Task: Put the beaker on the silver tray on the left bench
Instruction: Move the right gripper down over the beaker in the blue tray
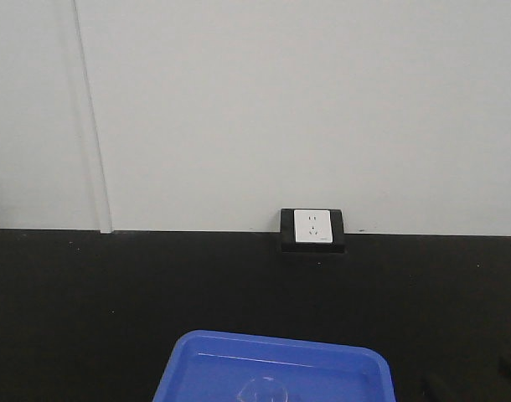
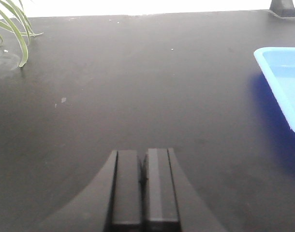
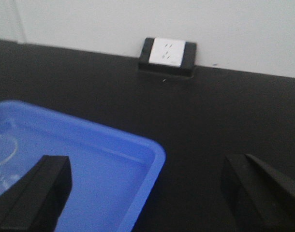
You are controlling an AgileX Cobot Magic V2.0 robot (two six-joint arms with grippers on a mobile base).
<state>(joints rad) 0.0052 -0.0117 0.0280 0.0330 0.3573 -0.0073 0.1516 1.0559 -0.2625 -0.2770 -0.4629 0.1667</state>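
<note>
Beaker [image 1: 264, 390] sits inside the blue tray [image 1: 281, 352], toward its near edge, showing only as a faint clear outline. Right gripper [image 3: 145, 169] hangs over the tray's right corner with fingers spread wide and nothing between them. The beaker lies left of the left finger, not in the gap. Left gripper [image 2: 143, 166] hovers over bare bench [image 2: 138, 87] left of the tray, fingers pressed together, empty. Silver tray is not in view from any camera. Risks as I judge them: the glass barely stands out against the blue, so its rim is easy to misplace. A finger landing on the rim would tip or skate it. The tray's raised lip could catch the outer finger on the way in. Smooth glass may slip from hard fingers if the squeeze is light. The goal is out of sight, so the carry looks long, and any jolt could shake the load loose. Materials: beaker is thin clear glass with a round rim. Tray is glossy blue plastic, shallow, with rounded corners. Bench top is matte black with a few pale specks. Socket [image 1: 312, 226] is a white plate in a black box against the plain white wall [image 1: 281, 100]. Narrow green leaves [image 2: 14, 26] at far left.
</note>
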